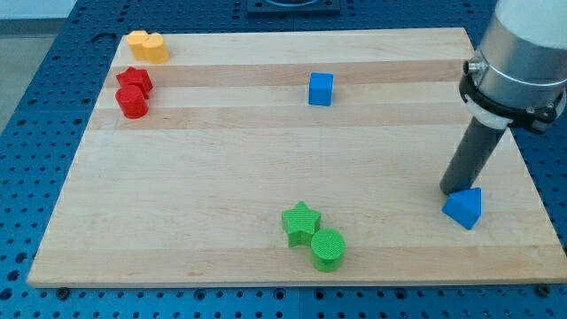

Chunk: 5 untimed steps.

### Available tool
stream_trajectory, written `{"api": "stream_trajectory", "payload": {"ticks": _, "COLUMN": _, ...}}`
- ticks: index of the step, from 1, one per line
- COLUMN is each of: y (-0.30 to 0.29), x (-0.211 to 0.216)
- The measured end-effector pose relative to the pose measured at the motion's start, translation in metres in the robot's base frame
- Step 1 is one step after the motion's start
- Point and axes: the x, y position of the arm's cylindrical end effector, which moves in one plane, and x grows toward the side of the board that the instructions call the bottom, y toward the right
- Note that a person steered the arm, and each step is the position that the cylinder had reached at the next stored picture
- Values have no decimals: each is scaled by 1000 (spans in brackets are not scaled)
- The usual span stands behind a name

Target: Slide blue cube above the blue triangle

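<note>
The blue cube (321, 89) sits on the wooden board near the view's top, a little right of centre. The blue triangle (464, 208) lies near the board's right edge, low in the view. My tip (449, 189) rests on the board right at the triangle's upper left side, touching or almost touching it. The tip is far to the lower right of the blue cube.
A yellow pair of blocks (147, 45) sits at the top left corner. A red star (135, 81) and red cylinder (133, 103) lie below them. A green star (300, 221) and green cylinder (328, 249) sit at bottom centre. The board's right edge (523, 168) is close to the tip.
</note>
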Motion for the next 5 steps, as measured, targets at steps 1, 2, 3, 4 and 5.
{"api": "stream_trajectory", "payload": {"ticks": 1, "y": 0, "x": 10}}
{"api": "stream_trajectory", "payload": {"ticks": 2, "y": 0, "x": 22}}
{"api": "stream_trajectory", "payload": {"ticks": 3, "y": 1, "x": 32}}
{"api": "stream_trajectory", "payload": {"ticks": 4, "y": 1, "x": 26}}
{"api": "stream_trajectory", "payload": {"ticks": 5, "y": 1, "x": -37}}
